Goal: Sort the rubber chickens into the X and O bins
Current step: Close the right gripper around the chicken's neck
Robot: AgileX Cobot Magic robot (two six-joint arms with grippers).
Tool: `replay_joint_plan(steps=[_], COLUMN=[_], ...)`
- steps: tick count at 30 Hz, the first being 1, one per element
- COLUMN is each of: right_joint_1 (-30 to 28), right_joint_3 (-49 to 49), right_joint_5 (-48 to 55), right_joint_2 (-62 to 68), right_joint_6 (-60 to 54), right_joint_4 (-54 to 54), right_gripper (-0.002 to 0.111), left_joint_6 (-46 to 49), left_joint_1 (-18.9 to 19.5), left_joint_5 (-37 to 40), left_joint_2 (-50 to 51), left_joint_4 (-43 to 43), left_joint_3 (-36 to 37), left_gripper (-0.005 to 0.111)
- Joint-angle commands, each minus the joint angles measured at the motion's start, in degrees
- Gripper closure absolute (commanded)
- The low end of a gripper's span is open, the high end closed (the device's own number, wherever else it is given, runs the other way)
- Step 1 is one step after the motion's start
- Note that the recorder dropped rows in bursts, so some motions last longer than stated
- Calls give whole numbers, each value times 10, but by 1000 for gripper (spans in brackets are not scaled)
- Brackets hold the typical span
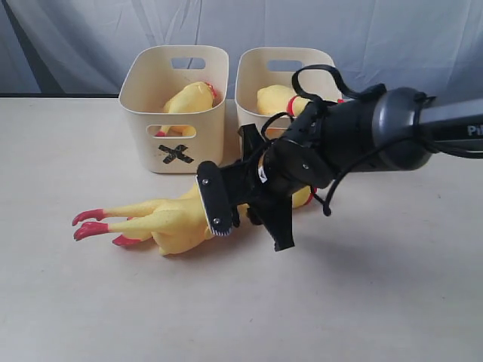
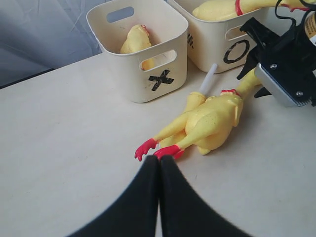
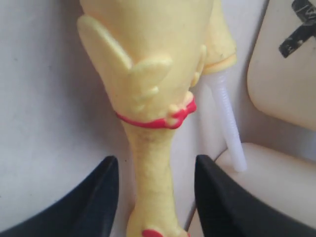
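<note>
A long yellow rubber chicken (image 1: 177, 222) with red feet lies on the table in front of the X bin (image 1: 173, 154). My right gripper (image 1: 251, 226) is open, its black fingers (image 3: 101, 197) on either side of the chicken's neck (image 3: 153, 168) with a gap on each side. A small leg-shaped piece with a white stick (image 2: 208, 79) lies beside the chicken, near the O bin (image 2: 229, 49). One chicken (image 1: 192, 98) rests in the X bin, another (image 1: 275, 98) in the O bin. My left gripper (image 2: 159, 160) is shut and empty, held well above the table.
Both cream bins stand side by side at the back of the beige table (image 1: 377, 302), in front of a pale curtain (image 1: 377, 38). The right arm's dark body and cables (image 1: 377, 132) hang over the table in front of the O bin.
</note>
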Motion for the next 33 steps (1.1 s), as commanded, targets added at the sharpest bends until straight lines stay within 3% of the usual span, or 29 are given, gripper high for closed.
replay_joint_plan(steps=[1, 4, 33], right_joint_1=[1, 1, 1], right_joint_3=[-32, -41, -50], right_joint_5=[48, 52, 45], right_joint_2=[27, 37, 96], right_joint_6=[23, 73, 155], right_joint_4=[-47, -85, -210], right_gripper=[62, 62, 65], left_joint_6=[-4, -4, -4], left_joint_1=[0, 0, 0], left_joint_5=[-4, -4, -4], left_joint_2=[-4, -4, -4], left_joint_4=[0, 0, 0], left_joint_3=[1, 1, 1], left_gripper=[106, 106, 106])
